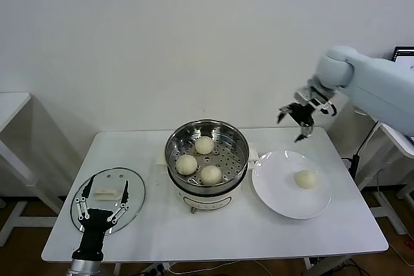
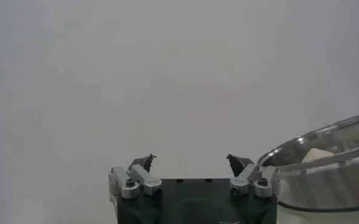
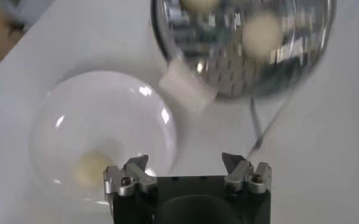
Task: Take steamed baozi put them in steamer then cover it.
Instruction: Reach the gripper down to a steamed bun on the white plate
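I see a white tabletop (image 1: 194, 237) filling the lower half of the frame, set against a plain white wall (image 1: 162, 43). On its right side lies a flat white plate (image 1: 278, 198). At the left edge of the frame stands part of another white table (image 1: 10, 105), and at the upper right edge I can make out a dark monitor corner (image 1: 404, 52).

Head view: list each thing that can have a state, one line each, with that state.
steamer: uncovered, three baozi on its perforated tray.
baozi on plate: not yet moved.
white plate: holds that one baozi.
glass lid: flat on the table, off the steamer.
left gripper: open, over the lid.
right gripper: open, empty, above the plate.
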